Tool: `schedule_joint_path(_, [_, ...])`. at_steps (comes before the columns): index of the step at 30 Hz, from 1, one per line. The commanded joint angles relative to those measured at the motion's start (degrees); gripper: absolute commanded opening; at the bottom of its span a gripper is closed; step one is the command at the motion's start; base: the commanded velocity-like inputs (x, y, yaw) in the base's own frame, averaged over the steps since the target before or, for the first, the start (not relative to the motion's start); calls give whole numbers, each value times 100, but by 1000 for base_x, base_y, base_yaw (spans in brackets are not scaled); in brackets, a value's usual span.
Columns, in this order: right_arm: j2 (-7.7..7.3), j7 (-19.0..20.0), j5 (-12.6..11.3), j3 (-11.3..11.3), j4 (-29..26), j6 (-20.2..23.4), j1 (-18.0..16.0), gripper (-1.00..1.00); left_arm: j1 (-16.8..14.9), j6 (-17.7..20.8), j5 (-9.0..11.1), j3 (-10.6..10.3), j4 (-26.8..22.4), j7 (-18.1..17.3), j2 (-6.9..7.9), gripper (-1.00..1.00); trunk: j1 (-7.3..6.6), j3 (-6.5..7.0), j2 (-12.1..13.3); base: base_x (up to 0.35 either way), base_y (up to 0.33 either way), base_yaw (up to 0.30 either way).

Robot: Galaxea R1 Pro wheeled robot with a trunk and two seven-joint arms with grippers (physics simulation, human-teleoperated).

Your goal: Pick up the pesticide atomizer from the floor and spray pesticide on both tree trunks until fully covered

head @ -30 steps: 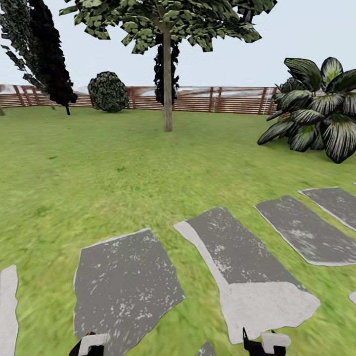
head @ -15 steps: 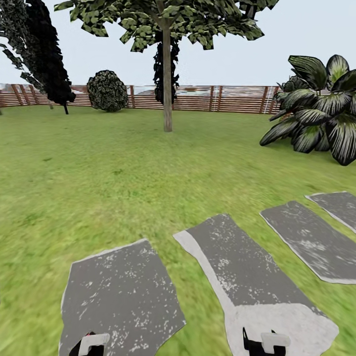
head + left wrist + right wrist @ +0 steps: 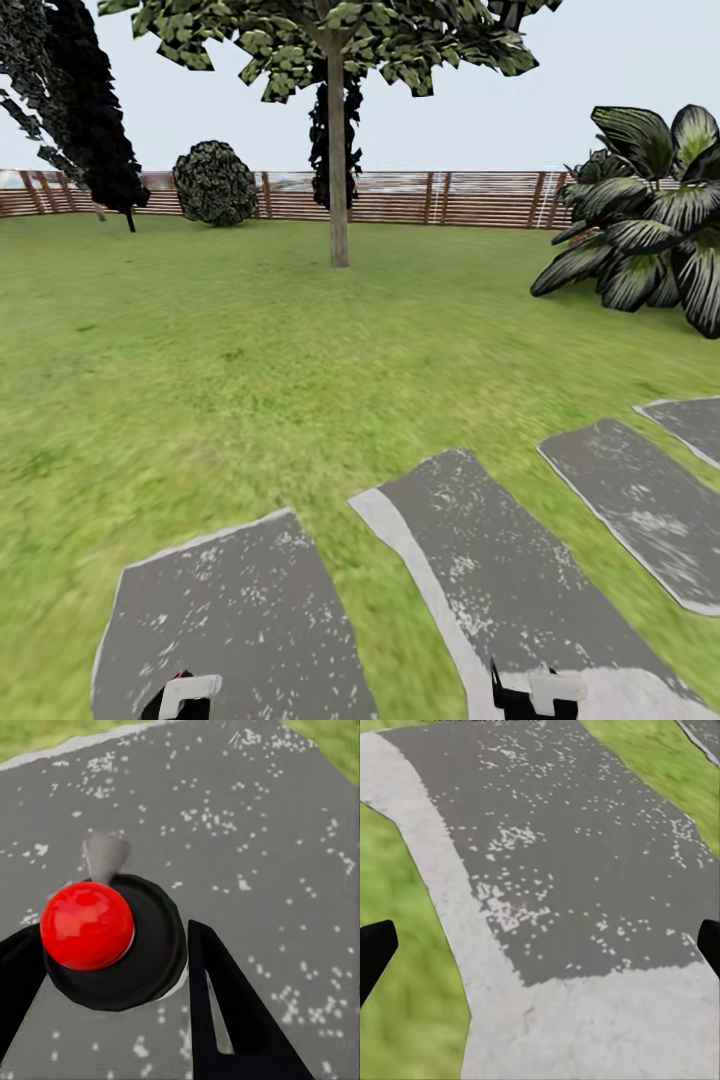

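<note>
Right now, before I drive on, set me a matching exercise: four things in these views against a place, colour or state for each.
Things:
1. tree trunk
2. round bush
3. palm
4. atomizer knob

Descriptions:
A. red, in the left claw
B. at the far right of the lawn
C. by the fence, left of the trunk
D. upright on the lawn, straight ahead

Pairs: 1-D, 2-C, 3-B, 4-A
</note>
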Motion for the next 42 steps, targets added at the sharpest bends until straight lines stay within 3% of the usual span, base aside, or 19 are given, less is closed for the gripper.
schedule_joint_path(1, [0,0,0,-1,3,0,0,100,0,0,0,1,-1,1,0,-100,0,0,0,338,0,0])
schedule_joint_path(42, [0,0,0,-6,16,0,0,100,0,0,-4,3,-1,1,3,-100,0,0,0,339,0,0])
